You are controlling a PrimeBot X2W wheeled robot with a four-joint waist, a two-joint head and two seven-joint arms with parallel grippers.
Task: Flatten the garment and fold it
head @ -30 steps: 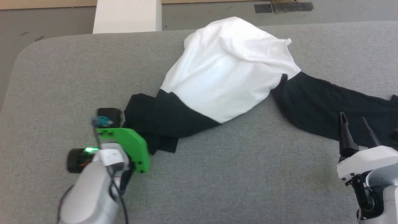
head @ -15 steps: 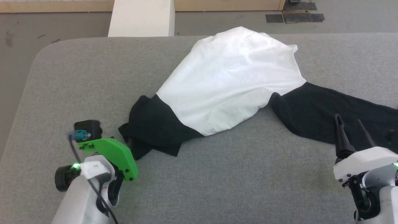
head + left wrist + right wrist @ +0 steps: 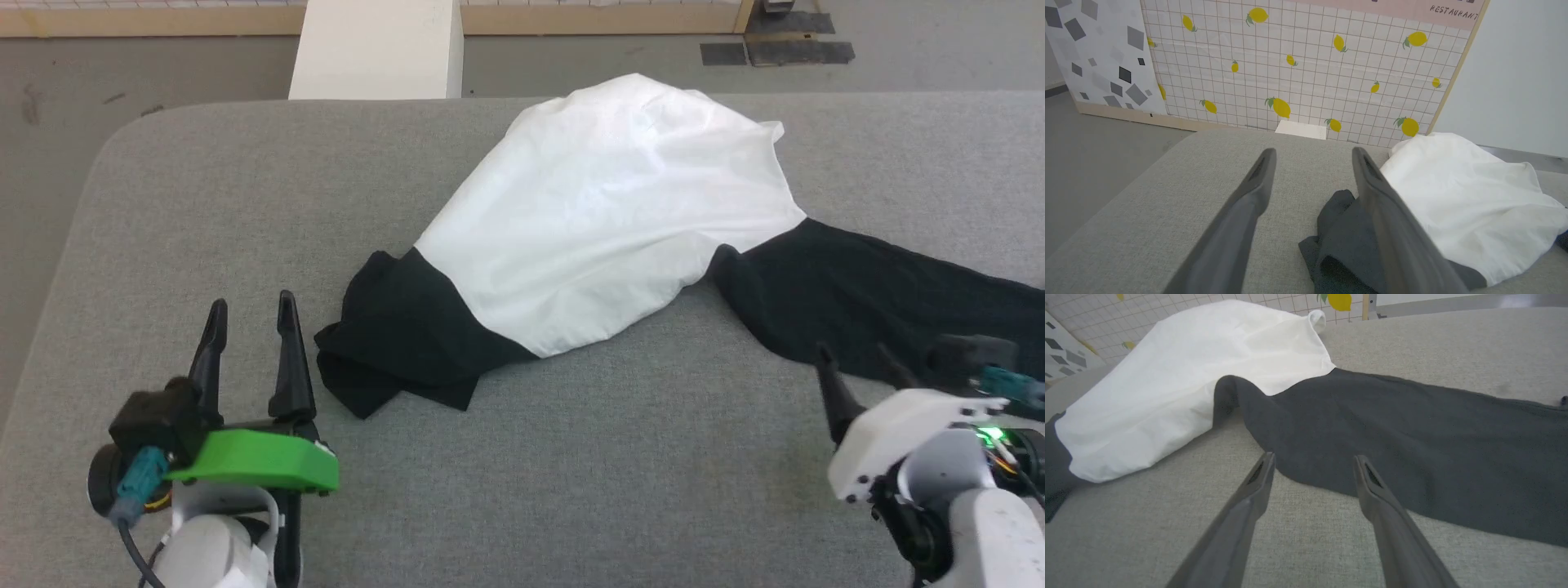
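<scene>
Padding of grey cloth covers the table (image 3: 204, 188); on it lies the garment (image 3: 604, 212), unfolded and rumpled, its white body heaped toward the far edge; the bunched black sleeve (image 3: 400, 335) is crumpled at the near-left end of the white part, while the long black sleeve (image 3: 865, 286) runs out flat toward the right side of the head view; the left gripper (image 3: 251, 300) stands just left of the bunched black sleeve, its two dark fingers spread apart with nothing between them; in the left wrist view the left gripper (image 3: 1313, 151) points across the table at a wall with a lemon pattern (image 3: 1306, 61), and one finger crosses in front of the dark cloth (image 3: 1339, 241) – whether it touches cannot be told; the right gripper (image 3: 853, 353) sits at the near edge of the long black sleeve, fingers parted and gripping nothing; in the right wrist view the right gripper (image 3: 1314, 456) has both tips at the hem of that sleeve (image 3: 1412, 428), bare table under the gap between them – the white body (image 3: 1180, 371) lies beyond, up and to the left; a white block (image 3: 375, 49) stands past the far edge of the table
</scene>
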